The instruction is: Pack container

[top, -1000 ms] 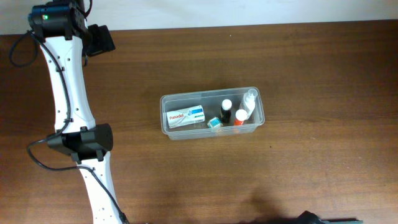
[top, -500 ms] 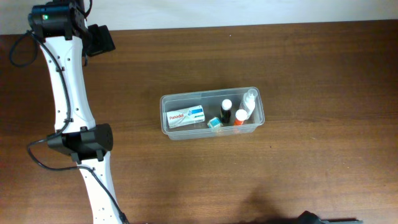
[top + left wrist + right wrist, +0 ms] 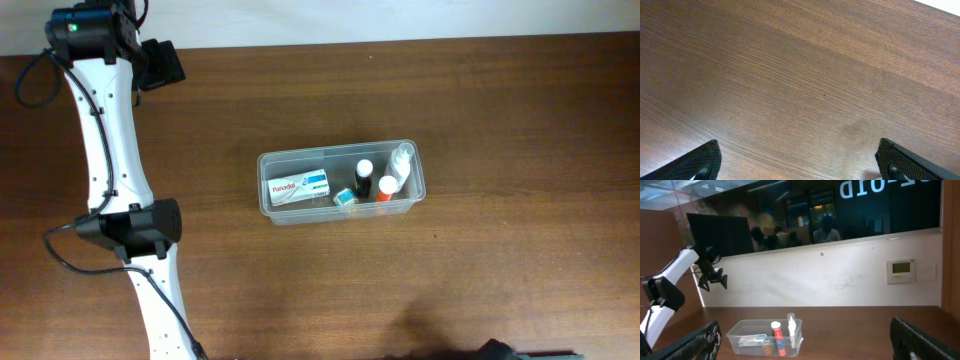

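container (image 3: 330,152): mid surface (image 3: 500,100), slightly right, upright, no lid seen
contents: white box (image 3: 299,186), small bottles (image 3: 364,178) and teal item (image 3: 345,198), all inside
left gripper (image 3: 800,162): spread wide, empty, far left over bare wood
right gripper (image 3: 805,340): spread wide, empty, near side, well apart from container
progress: looks packed; nothing loose in view, probably finished

White arm links (image 3: 108,130) — black joints (image 3: 140,226), looping black cable (image 3: 47,247).

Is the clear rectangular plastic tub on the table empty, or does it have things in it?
Not empty: the clear plastic tub holds a white-and-blue carton and small bottles.
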Controlling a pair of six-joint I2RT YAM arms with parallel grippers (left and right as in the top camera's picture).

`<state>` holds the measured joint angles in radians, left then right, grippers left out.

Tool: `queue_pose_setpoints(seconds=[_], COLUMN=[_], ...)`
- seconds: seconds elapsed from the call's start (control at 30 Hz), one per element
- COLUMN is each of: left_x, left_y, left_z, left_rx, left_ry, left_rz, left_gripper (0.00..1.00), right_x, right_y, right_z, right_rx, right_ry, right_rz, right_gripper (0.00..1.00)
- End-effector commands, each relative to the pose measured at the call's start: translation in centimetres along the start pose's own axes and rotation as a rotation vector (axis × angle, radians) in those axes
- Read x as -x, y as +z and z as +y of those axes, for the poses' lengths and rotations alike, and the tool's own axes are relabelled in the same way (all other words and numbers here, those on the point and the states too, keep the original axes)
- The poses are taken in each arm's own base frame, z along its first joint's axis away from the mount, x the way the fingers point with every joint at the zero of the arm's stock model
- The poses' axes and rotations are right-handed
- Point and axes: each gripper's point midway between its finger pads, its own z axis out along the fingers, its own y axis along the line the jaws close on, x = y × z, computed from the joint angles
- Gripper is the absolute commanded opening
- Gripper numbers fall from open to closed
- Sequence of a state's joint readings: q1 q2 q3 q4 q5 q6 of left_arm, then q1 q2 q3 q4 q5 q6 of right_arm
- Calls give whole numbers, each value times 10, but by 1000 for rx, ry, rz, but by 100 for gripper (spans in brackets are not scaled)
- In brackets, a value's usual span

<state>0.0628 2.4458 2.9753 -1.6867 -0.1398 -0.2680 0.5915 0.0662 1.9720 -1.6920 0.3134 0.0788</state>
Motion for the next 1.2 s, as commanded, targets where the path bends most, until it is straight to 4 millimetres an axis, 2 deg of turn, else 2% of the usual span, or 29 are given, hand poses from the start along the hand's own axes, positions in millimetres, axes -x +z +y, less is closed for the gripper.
queue_pose_setpoints(seconds=[0.0, 0.2, 0.3, 0.4, 0.5, 0.67, 0.87, 1.03, 1.17], left_x=[2, 2, 2, 2, 2, 2, 2, 2, 2], left_y=[-6, -6, -6, -6, -6, -6, -6, -6, -6], left_z=[2, 2, 2, 2, 2, 2, 2, 2, 2], left_rx=[7, 7, 7, 7, 7, 7, 7, 7, 7], left_ry=[15, 15, 15, 15, 15, 15, 15, 15, 15], left_rz=[-17, -17, -17, -17, -17, -17, -17, -17, -17], left_gripper=[99, 99, 99, 99, 99, 99, 99, 100, 99], right_x=[-4, 11, 17, 16, 8, -15, -63, -91, -107], right_y=[-3, 2, 13, 32, 59, 115, 177, 209, 223], right_z=[6, 20, 29, 40, 63, 110, 153, 186, 202], right_rx=[37, 106, 134, 158, 237, 406, 552, 699, 781], right_ry=[7, 18, 20, 12, -22, -29, -22, -15, -16], right_rz=[-2, -49, -61, -36, 9, 84, 158, 123, 83], right_gripper=[98, 98, 98, 99, 98, 98, 98, 98, 98])
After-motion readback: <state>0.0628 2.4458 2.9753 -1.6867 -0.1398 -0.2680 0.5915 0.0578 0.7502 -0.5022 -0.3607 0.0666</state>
